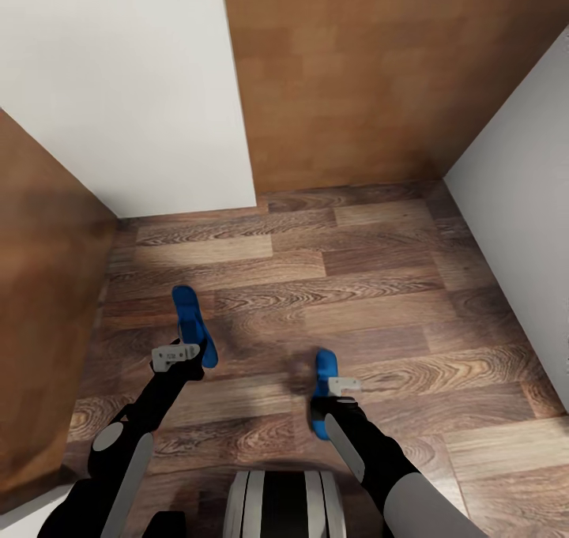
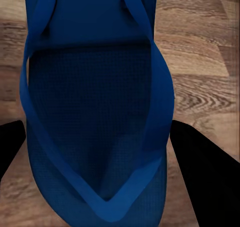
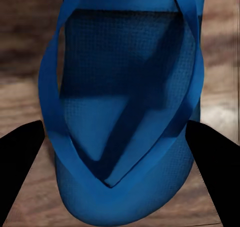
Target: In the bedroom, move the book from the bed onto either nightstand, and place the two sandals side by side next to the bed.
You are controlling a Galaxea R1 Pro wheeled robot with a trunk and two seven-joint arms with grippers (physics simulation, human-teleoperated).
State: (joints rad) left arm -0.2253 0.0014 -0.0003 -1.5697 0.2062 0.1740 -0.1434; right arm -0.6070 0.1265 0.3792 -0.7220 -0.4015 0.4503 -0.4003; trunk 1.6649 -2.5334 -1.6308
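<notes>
- Your left gripper (image 1: 178, 355) sits at the near end of the left sandal (image 1: 192, 323); in the left wrist view its dark fingers (image 2: 207, 174) stand on either side of the blue sole (image 2: 95, 112), so it appears pinched on that sandal, though the contact itself is hard to make out
- Your right gripper (image 1: 341, 386) is at the middle of the right sandal (image 1: 323, 392); in the right wrist view the black fingers (image 3: 212, 152) flank the sole (image 3: 125, 117) the same way, apparently clamped on it
- Both sandals show their thong straps meeting in a V toward the camera in the wrist views
- The two sandals are well apart from each other over the wood-plank floor (image 1: 379, 285); the left one is farther forward than the right; whether they rest on the floor or hang just above it, you cannot tell
- A white wall (image 1: 134, 88) stands ahead on your left, a brown wooden panel (image 1: 379, 72) ahead, another white wall (image 1: 521, 230) on your right; a brown surface (image 1: 39, 309) rises at your far left
</notes>
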